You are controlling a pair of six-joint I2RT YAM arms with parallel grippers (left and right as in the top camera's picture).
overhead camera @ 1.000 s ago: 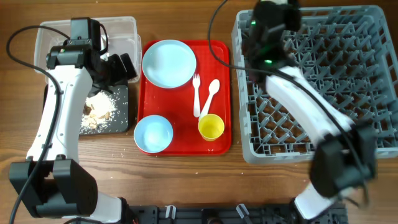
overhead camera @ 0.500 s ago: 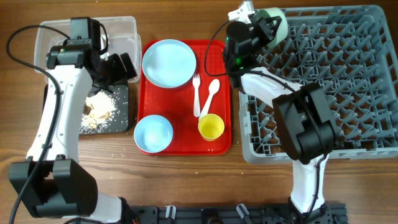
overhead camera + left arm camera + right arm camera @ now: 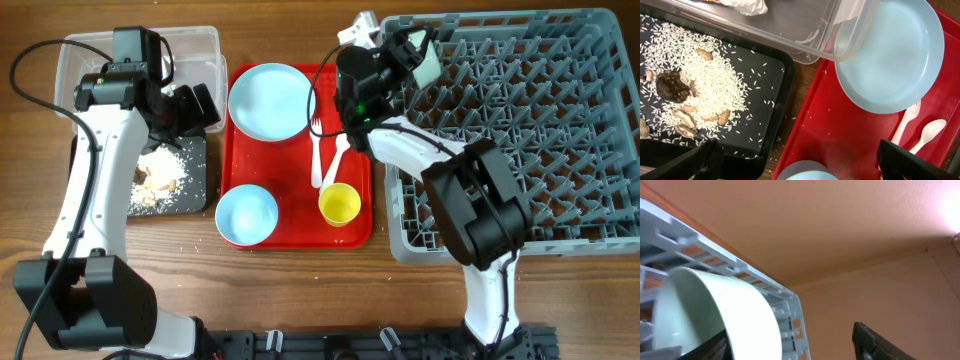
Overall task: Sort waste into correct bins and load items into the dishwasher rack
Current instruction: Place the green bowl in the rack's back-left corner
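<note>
Plainly left pincer (image 3: 800, 165) gapes near grainy rice (image 3: 710, 85); right pincer (image 3: 790, 342) gapes beside smooth rounded green bowl (image 3: 715, 315).

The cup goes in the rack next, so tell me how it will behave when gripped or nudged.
The cup looks small and empty, so it is probably light. It stands upright on the tray, likely stable, but being round it could roll if tipped. Its smooth wall may slip.

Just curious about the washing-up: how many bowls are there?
2. A light blue bowl on the red tray beside the yellow cup; a pale green bowl at the grey rack's far corner by the tray. More might be hidden.
</note>
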